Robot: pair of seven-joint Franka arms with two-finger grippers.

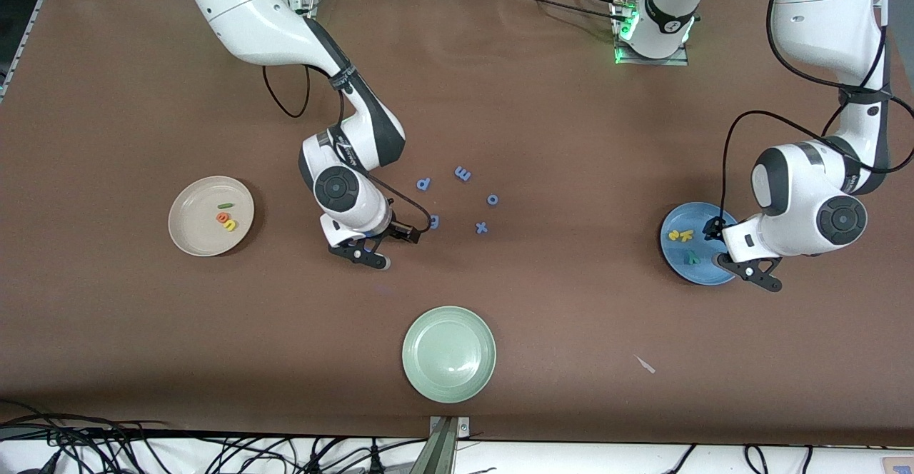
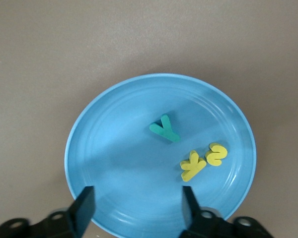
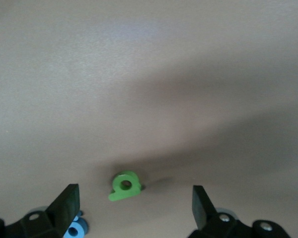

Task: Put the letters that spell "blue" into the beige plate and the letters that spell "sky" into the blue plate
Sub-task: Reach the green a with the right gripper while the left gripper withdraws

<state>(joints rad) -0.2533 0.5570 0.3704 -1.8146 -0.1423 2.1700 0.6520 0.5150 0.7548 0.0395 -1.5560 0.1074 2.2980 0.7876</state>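
- Our left gripper [image 2: 136, 208] hangs over the blue plate [image 2: 114, 148] with its fingers spread and nothing between them; we judge it has no more to carry here, since the teal y [image 2: 164, 129], yellow k [image 2: 192, 166] and yellow s [image 2: 217, 154] all lie in that plate.
- Our right gripper [image 3: 135, 207] is wide open and empty, poised low over the green b [image 3: 124, 185] on the bare table [image 1: 571, 317], straddling it as if to pinch it.
- The beige plate [image 1: 187, 235], toward the right arm's end, holds the green l [image 1: 225, 205], orange e [image 1: 223, 216] and yellow u [image 1: 230, 225]; the b appears to be the only letter left to place.
- The blue-purple letters [image 1: 463, 173] sit mid-table, left alone; the pale green plate [image 1: 421, 370] lies nearer the front camera.
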